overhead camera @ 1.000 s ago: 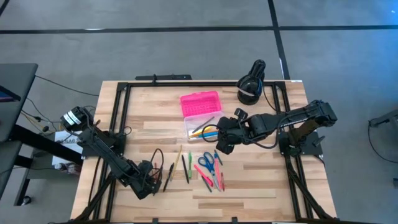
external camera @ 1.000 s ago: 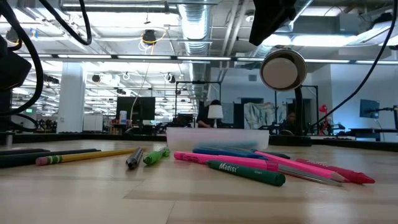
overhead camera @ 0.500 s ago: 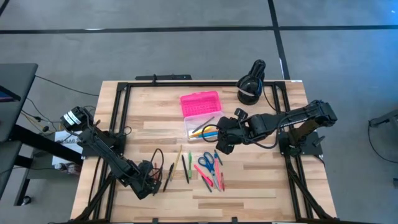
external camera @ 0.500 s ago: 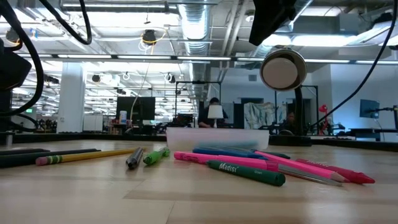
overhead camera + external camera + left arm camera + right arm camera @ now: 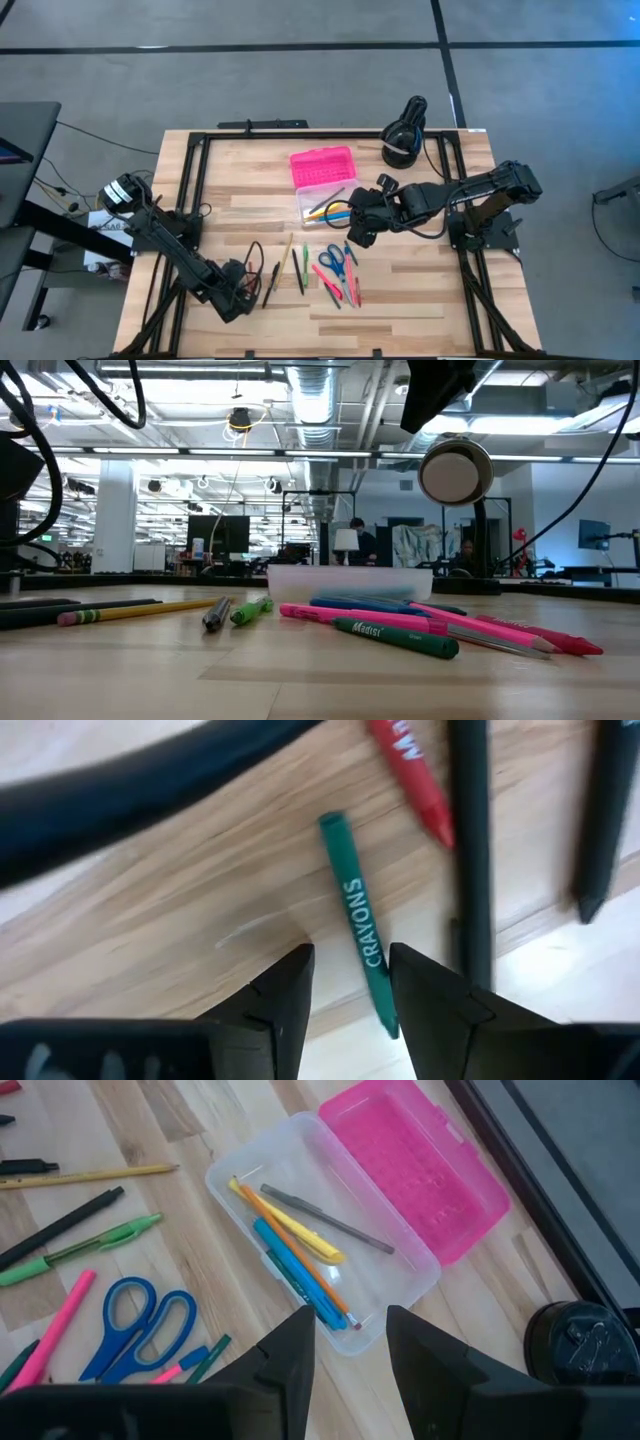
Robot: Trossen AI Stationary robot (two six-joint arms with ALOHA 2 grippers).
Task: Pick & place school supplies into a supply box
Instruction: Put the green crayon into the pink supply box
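Now we have both grippers empty, with fingers a little apart and nothing held. Our left gripper (image 5: 345, 990) sits low over the table (image 5: 420, 300), and a green crayon (image 5: 356, 915) lies right between its fingertips and runs out ahead of them. A red crayon (image 5: 410, 775) and two dark pens (image 5: 470, 850) lie just past it. If we close crooked, we think the round crayon may roll away, or we may pinch a pen too.

Our right gripper (image 5: 348, 1342) hangs over the supply box (image 5: 330, 1255), whose pink lid (image 5: 415, 1165) lies flat open beyond the fingers. A few pens already rest inside. The blue scissors (image 5: 140, 1325) and more pens lie off to the side of the fingers. Dropping from high could make a pen bounce out.
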